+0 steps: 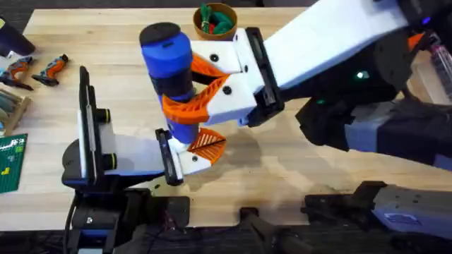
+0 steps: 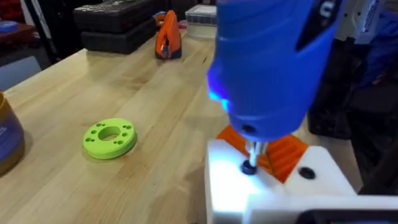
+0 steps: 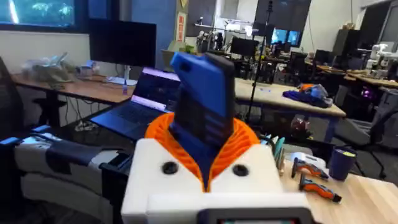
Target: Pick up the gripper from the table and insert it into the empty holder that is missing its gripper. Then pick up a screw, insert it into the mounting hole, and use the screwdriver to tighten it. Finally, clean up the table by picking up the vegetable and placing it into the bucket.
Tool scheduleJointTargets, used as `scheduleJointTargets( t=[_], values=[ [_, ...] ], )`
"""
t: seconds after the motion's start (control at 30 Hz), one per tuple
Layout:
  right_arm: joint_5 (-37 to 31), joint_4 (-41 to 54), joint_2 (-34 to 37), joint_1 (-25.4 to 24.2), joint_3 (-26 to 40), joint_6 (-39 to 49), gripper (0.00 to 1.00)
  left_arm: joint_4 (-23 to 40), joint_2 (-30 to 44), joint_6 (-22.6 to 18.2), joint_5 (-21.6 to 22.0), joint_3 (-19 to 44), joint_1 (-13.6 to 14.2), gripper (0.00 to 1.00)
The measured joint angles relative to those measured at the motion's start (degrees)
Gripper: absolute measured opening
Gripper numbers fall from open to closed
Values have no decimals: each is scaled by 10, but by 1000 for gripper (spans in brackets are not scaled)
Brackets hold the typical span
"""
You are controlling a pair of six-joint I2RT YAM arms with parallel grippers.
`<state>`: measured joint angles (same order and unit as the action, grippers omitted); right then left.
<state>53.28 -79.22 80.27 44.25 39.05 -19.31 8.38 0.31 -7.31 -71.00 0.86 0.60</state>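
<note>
My right gripper (image 1: 180, 88) reaches in from the right and is shut on the blue screwdriver (image 1: 168, 60), held upright; its orange pads (image 3: 239, 140) clamp the blue body (image 3: 202, 115). The thin bit points down onto a dark screw (image 2: 249, 167) in a white finger base (image 2: 227, 190) at the tip of my left gripper (image 1: 205, 144). An orange ribbed wedge (image 2: 283, 154) sits on that base, and the left fingers stand together. The brown-orange bucket (image 1: 215, 20) at the table's far edge holds green items. I cannot tell whether the vegetable is among them.
A lime-green disc with holes (image 2: 110, 137) lies on the wood beside the bucket's wall (image 2: 7, 140). Orange-handled tools (image 1: 49, 68) lie at the far left. A green board (image 1: 10, 162) sits at the left edge. Black cases (image 2: 118, 22) stand past the table.
</note>
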Motion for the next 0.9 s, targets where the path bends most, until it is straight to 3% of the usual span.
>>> scheduleJointTargets(
  t=[0.9],
  values=[
    [1, 16, 0, 0, 0, 18, 29, 0, 0, 0, 0, 0, 0, 7]
  ],
)
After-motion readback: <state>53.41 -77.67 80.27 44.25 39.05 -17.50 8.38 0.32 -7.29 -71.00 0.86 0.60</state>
